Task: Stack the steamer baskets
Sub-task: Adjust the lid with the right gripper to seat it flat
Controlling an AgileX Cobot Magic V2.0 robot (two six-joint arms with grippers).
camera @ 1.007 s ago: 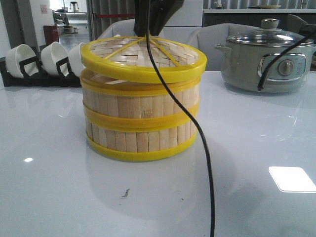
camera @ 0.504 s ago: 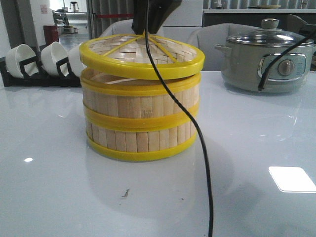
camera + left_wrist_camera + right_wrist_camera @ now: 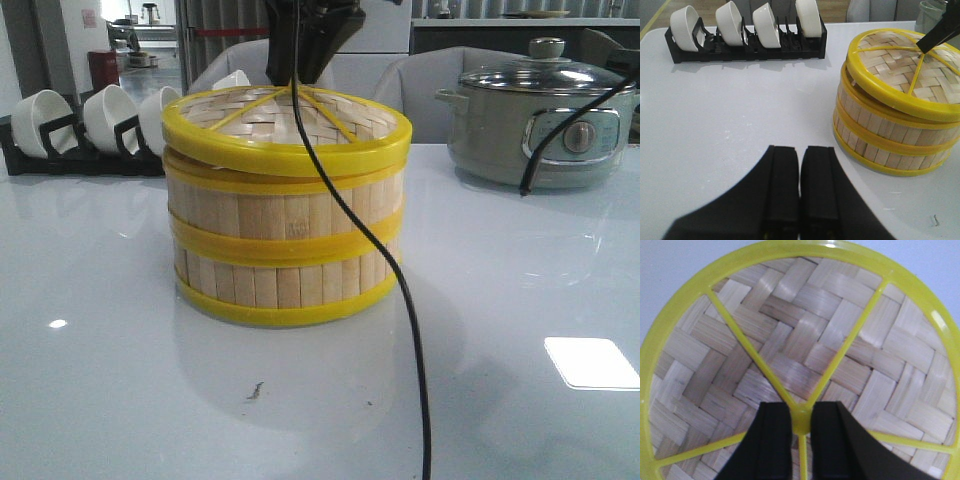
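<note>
Two steamer baskets [image 3: 285, 255] are seen stacked one on the other near the middle of the white counter [image 3: 100, 380], and the lid [image 3: 287, 125] is seated on the upper basket, tilted slightly so that a thin gap is shown under its rim on the side facing the bowl rack. The right hand [image 3: 800, 437] is held narrow, its fingers closed on the yellow hub where the lid's spokes meet. The left hand [image 3: 800, 187] is kept well above the counter with its fingers pressed together and nothing between them, near the stack but apart from it. A black cable [image 3: 400, 300] is hung down in front of the stack. Open glossy surface is left all round the stack's base rim. A black rack [image 3: 747, 45] with white bowls [image 3: 730, 22] is set along the far edge on the left, and a grey pot [image 3: 540, 125] with a glass lid is stood at the far right, both well apart from the stack. Grey chairs [image 3: 420, 85] are visible beyond the counter.
</note>
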